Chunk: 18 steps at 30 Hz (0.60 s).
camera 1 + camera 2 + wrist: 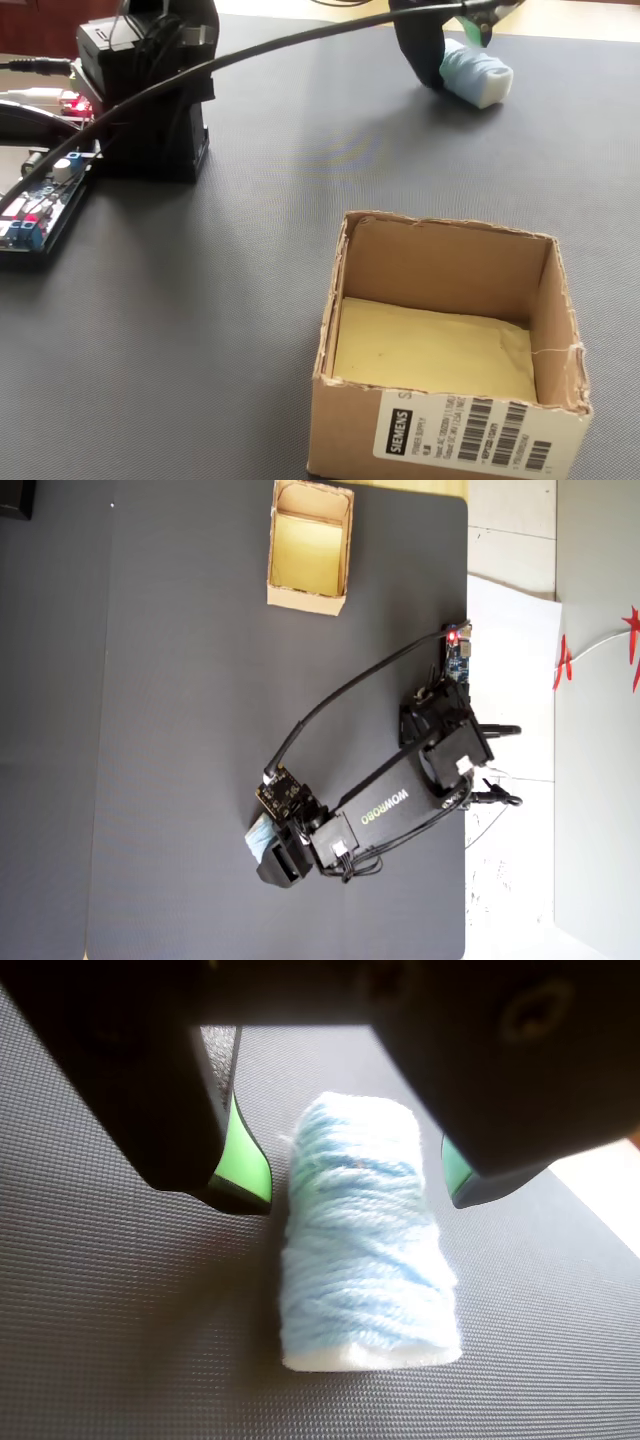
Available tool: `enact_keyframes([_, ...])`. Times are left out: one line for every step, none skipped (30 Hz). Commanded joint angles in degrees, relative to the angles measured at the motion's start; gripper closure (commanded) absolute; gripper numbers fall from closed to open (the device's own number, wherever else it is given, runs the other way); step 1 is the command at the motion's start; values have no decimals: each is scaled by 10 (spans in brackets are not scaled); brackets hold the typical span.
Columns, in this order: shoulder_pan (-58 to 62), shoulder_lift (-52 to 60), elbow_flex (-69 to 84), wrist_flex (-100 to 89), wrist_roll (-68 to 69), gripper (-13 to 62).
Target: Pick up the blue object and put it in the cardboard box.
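1. Dark grey ribbed matting covers the table in all three views; in the overhead view a pale floor and a sheet of white paper lie along its right edge.
2. One blue object is in sight: a pale blue oblong lump wound with yarn, white at its near end, lying on its side on the mat. The fixed view shows it at the far top right; the overhead view shows only a sliver of it peeking out from under the arm's head, low and left of centre.
3. One cardboard box stands open-topped with a yellowish inside and a barcode label on its front wall. In the overhead view the box sits at the top edge of the mat, well apart from the lump.
4. One arm reaches out from its black base low across the mat, its forearm stretched down-left in the overhead view, wrist bent over the lump.
5. One gripper hangs over the lump with its jaws spread wide, one green-lined fingertip on each side. A clear gap shows between the left tip and the yarn, so nothing is held.
6. One circuit board with a red light sits beside the base.
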Motion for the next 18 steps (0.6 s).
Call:
enact_keyframes([-1, -4, -44, -2, 18, 155])
enact_keyframes([-1, -9, -44, -2, 15, 155])
enact_keyframes([-1, -14, -44, -2, 11, 156])
enact_keyframes([-1, -18, -44, -2, 11, 157])
enact_keyframes([-1, -22, -43, -2, 11, 163])
enact_keyframes([-1, -26, -42, -2, 11, 165])
enact_keyframes([-2, -28, -41, 1, 13, 167])
enact_keyframes([-2, -31, -40, 1, 13, 180])
enact_keyframes([-2, -33, -39, 2, 12, 194])
enact_keyframes([-2, -35, -37, 2, 12, 200])
enact_keyframes([-3, -42, -37, 2, 12, 214])
enact_keyframes([-3, -44, -37, 2, 11, 234])
enact_keyframes([-3, -45, -36, 2, 11, 257])
enact_keyframes([-3, -45, -35, -1, 11, 287])
enact_keyframes([-3, -45, -35, -3, 11, 314])
enact_keyframes([-3, -45, -35, -4, 10, 344])
enact_keyframes([-2, -43, -35, -11, 9, 375])
enact_keyframes([-1, -41, -33, -25, 5, 398])
